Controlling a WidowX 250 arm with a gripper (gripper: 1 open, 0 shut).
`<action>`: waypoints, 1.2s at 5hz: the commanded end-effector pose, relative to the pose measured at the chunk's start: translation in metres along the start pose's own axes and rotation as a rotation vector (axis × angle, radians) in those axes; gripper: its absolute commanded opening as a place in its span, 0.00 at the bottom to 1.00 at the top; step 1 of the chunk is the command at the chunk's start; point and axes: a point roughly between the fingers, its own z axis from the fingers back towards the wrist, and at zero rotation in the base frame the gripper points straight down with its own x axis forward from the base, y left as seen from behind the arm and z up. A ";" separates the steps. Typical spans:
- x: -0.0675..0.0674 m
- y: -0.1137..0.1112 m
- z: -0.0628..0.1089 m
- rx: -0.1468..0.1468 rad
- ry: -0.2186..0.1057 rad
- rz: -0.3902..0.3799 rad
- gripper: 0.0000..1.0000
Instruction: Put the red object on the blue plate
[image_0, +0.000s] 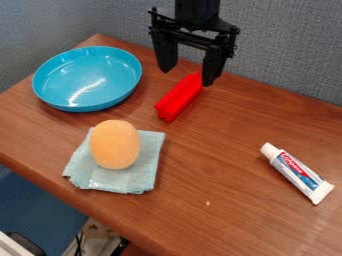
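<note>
The red object (179, 97) is a bright red elongated block lying flat on the brown table, angled from upper right to lower left. To its left sits the blue plate (88, 78), a round cyan dish, with nothing in it. My black gripper (189, 61) hangs just above the block's far end, its two fingers spread wide and pointing down. One finger (167, 55) stands left of the block and the other reaches down by the block's upper right tip. The jaws are open and hold nothing.
A pale blue-green cloth (134, 170) lies near the front with an orange egg-shaped object (114, 143) on it. A white toothpaste tube (295, 171) lies at the right. The table's front edge (80, 205) runs diagonally below the cloth.
</note>
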 end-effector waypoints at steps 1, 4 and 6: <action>0.001 0.002 -0.007 0.001 0.019 -0.001 1.00; 0.040 0.033 -0.038 0.053 0.021 -0.068 1.00; 0.056 0.049 -0.055 0.073 0.028 -0.074 1.00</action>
